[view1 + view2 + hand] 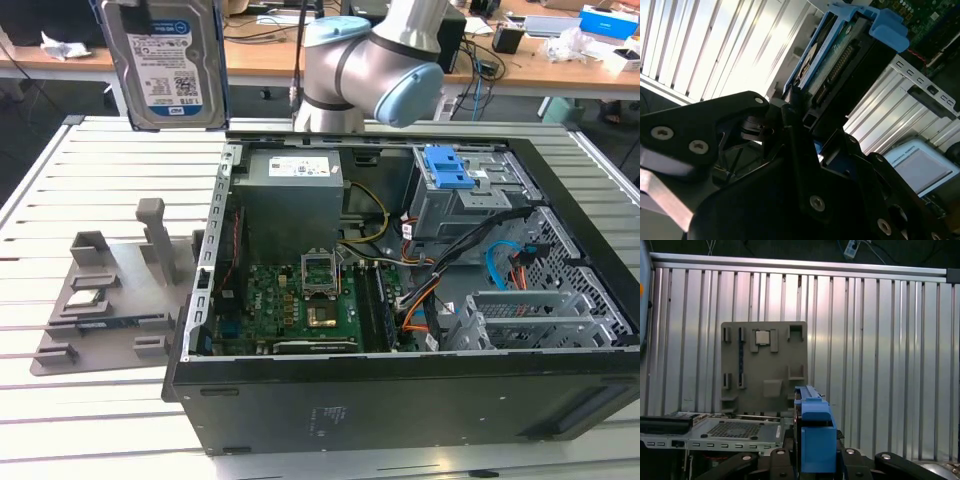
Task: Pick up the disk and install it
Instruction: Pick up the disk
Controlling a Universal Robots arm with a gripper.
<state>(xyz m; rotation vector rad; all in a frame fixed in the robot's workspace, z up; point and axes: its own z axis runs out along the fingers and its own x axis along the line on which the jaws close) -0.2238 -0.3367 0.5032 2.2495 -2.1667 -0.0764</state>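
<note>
Disk [165,60] hangs high above the counter [100,420], beside the open computer case [400,400], pinched by its edge between the fingers [792,135]; such a narrow hold could let it twist or slip.

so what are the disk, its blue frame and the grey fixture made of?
Disk: metal by the look, dull silver body, white-and-blue label stuck on.
Frame: blue plastic, matte, moulded tab.
Fixture: probably plastic, perhaps printed; flat matte grey, blocky posts.
</note>
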